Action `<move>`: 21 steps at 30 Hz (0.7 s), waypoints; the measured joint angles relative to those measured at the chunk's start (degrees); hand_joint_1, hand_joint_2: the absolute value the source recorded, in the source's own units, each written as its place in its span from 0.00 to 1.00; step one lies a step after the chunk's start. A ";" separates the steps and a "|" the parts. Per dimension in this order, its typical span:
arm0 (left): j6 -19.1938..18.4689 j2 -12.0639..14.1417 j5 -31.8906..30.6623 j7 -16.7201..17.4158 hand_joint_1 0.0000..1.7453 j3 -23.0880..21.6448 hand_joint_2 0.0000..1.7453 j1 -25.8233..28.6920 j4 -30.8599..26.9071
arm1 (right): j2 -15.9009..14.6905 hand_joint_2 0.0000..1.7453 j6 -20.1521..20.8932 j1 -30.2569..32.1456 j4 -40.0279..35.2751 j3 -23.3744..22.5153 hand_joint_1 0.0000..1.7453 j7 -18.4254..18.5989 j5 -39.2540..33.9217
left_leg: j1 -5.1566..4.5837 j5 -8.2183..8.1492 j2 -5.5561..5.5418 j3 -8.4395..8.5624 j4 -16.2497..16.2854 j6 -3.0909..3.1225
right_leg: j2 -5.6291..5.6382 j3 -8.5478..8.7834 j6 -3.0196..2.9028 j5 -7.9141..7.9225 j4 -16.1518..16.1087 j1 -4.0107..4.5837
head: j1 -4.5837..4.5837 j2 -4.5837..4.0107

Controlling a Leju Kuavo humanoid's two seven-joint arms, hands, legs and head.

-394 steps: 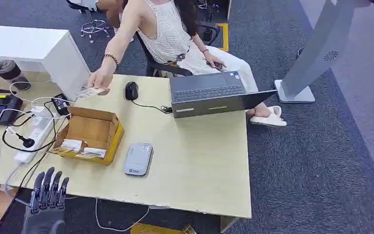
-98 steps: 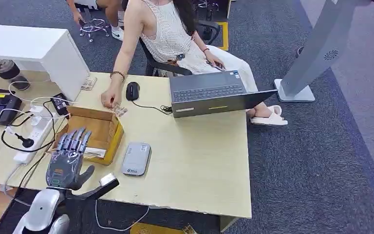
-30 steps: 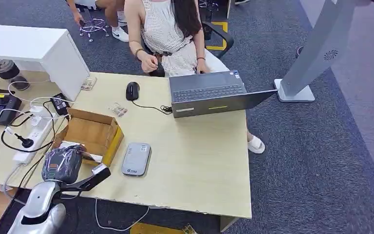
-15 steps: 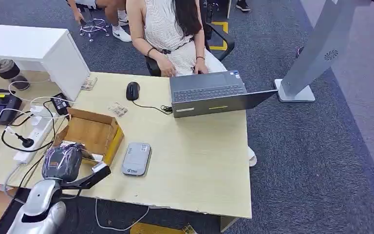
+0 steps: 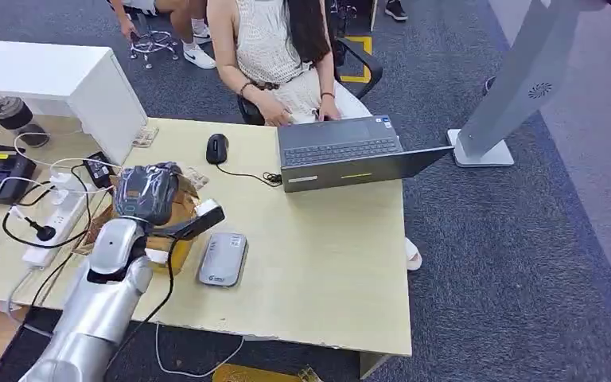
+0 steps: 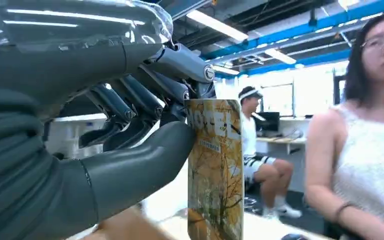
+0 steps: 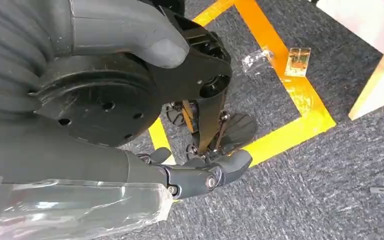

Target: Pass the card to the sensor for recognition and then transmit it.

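Observation:
My left hand (image 5: 147, 193) is raised above the open cardboard box (image 5: 180, 253) on the table's left side. In the left wrist view the left hand (image 6: 105, 165) pinches a yellow printed card (image 6: 215, 170) upright between thumb and fingers. The grey sensor pad (image 5: 223, 259) lies flat on the table (image 5: 326, 263), just right of the box and nearer to me than the hand. My right hand (image 7: 180, 175) hangs over the floor, holding nothing, its thumb apart from the fingers.
A person sits at the table's far side with both hands in her lap, behind an open laptop (image 5: 342, 151). A mouse (image 5: 216, 147) and its cable lie left of it. A power strip (image 5: 52, 227) with cables, a white cabinet (image 5: 48, 76) and a grey kiosk stand (image 5: 517, 79) surround the table.
My left hand has moved from the box's near end away from me over the box, holding the card. The person's hands have settled in her lap.

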 joint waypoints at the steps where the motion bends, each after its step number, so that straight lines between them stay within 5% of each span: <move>1: 0.02 -0.55 -0.24 0.34 1.00 -0.74 1.00 -1.25 0.82 | 0.00 1.00 0.07 -0.04 0.00 0.00 0.00 0.20 0.19 | 0.00 0.00 0.00 0.00 0.01 0.00 | 0.00 -0.01 0.00 0.00 0.00 0.00 | 0.02 0.00; 14: -0.02 -3.62 -1.05 1.92 1.00 -5.40 1.00 -11.21 7.43 | 0.04 1.00 0.24 -0.17 0.02 0.00 0.00 1.09 0.52 | 0.03 0.00 0.06 -0.04 0.01 0.00 | 0.06 -0.08 0.00 0.00 0.01 0.01 | 0.00 0.00; 21: -4.20 -4.78 -1.44 4.17 1.00 -6.47 1.00 -24.46 15.43 | 0.04 1.00 0.33 -0.55 0.00 0.00 0.00 2.36 2.14 | 0.03 0.05 0.04 -0.10 0.02 0.02 | 0.04 -0.09 0.00 0.08 0.04 0.03 | 0.00 0.00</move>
